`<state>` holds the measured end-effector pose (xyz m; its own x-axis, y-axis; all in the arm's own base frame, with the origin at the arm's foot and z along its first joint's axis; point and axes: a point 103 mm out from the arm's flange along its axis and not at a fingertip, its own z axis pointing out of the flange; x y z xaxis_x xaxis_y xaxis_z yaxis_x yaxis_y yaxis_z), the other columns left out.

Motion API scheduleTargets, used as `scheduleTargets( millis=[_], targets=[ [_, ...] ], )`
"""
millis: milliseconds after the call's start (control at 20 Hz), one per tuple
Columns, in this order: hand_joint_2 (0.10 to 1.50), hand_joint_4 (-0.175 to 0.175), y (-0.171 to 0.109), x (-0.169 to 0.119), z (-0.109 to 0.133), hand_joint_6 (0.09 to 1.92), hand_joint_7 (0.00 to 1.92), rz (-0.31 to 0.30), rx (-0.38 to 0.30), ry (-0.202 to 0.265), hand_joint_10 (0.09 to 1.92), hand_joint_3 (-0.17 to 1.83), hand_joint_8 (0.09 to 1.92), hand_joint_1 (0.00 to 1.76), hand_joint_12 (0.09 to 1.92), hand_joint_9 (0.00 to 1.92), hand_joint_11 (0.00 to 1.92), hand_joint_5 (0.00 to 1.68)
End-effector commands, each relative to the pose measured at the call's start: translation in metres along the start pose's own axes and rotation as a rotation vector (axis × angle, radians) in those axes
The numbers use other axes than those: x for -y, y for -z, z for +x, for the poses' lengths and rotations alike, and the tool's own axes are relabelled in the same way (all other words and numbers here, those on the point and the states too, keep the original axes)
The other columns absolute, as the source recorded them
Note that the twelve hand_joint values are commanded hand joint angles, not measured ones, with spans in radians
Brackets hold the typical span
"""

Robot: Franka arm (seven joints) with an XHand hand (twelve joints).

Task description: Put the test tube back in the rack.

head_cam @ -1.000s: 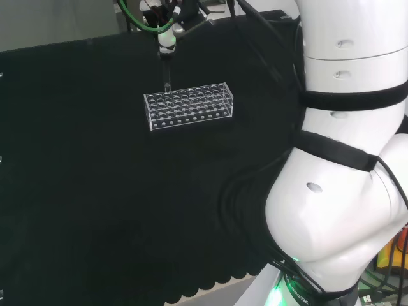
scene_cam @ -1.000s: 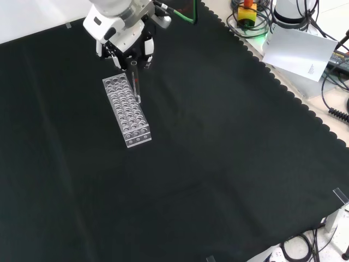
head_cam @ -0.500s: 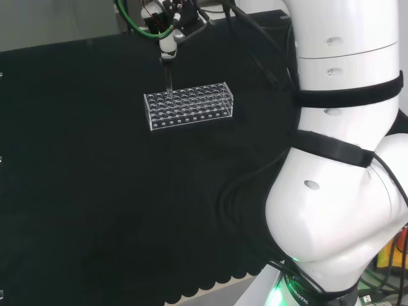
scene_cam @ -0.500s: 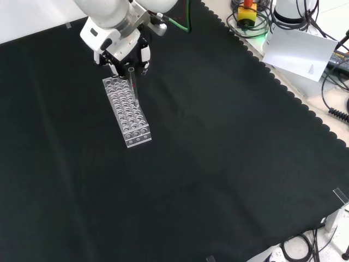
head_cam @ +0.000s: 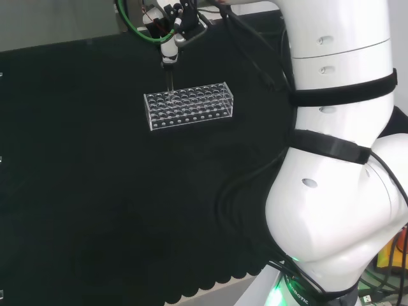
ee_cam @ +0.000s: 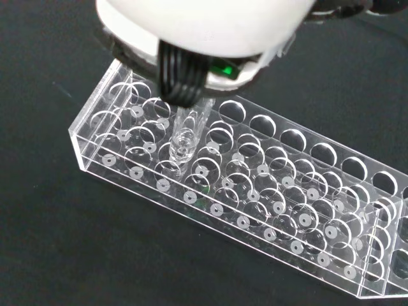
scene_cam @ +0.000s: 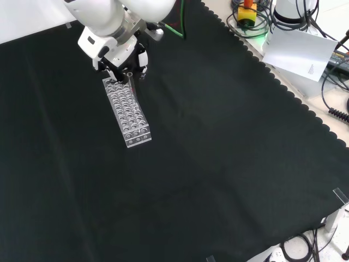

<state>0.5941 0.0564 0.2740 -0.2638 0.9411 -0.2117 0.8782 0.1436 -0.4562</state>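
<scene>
I see even, bright light from above, the black cloth [scene_cam: 218, 142] soaks it up, and the hand [ee_cam: 204, 32] looks blurry up close.

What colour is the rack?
Clear, colourless plastic; the rack shows best in the wrist view.

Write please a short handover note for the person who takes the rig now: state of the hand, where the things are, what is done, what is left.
Hand: shut on the test tube, above the far end of the clear rack in the front view.
Test tube: upright, its bottom at a hole near one end of the rack in the wrist view.
Done: tube brought to the rack.
Left: lower it fully, release, withdraw.
</scene>
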Motion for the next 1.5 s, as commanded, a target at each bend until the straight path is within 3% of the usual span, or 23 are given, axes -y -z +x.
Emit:
scheduleTargets(
  millis=[50, 1500],
  targets=[
    [0.56, -0.175, 0.000, -0.003, 0.002, 0.43, 1.83, 0.014, 0.000, 0.004, 0.37, 0.75, 0.35, 1.23, 1.16, 1.67, 0.91, 1.42],
    [0.56, -0.175, -0.016, -0.016, 0.015, 0.43, 1.83, 0.045, -0.024, 0.027, 0.37, 0.75, 0.35, 1.23, 1.16, 1.67, 0.90, 1.42]
  ],
)
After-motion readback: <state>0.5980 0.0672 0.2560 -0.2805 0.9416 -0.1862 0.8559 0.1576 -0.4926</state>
